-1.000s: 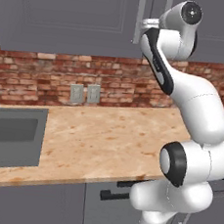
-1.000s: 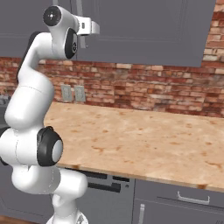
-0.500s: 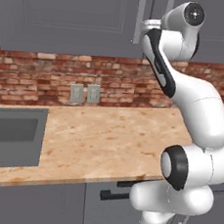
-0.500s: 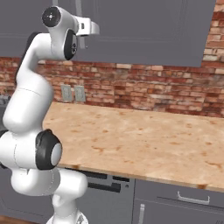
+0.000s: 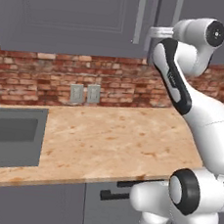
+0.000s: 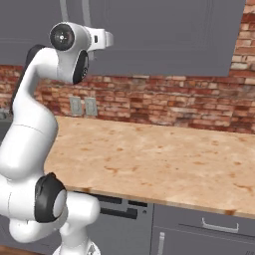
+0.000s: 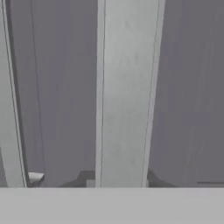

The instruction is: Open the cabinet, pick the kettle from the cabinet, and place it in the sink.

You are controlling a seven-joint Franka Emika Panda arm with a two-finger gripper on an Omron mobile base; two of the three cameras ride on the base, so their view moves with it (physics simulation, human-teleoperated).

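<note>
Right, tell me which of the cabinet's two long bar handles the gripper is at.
The right-hand bar handle, the one on the right door of the cabinet. In the hand view it runs up between the fingertips, while the other handle stands off at the left edge.

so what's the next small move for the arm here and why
Probably pull straight back to swing the door open. In the hand view the bar handle sits between the gripper fingertips, which look closed on it, and the right cabinet door is only slightly ajar, so the kettle can't be reached yet.
</note>
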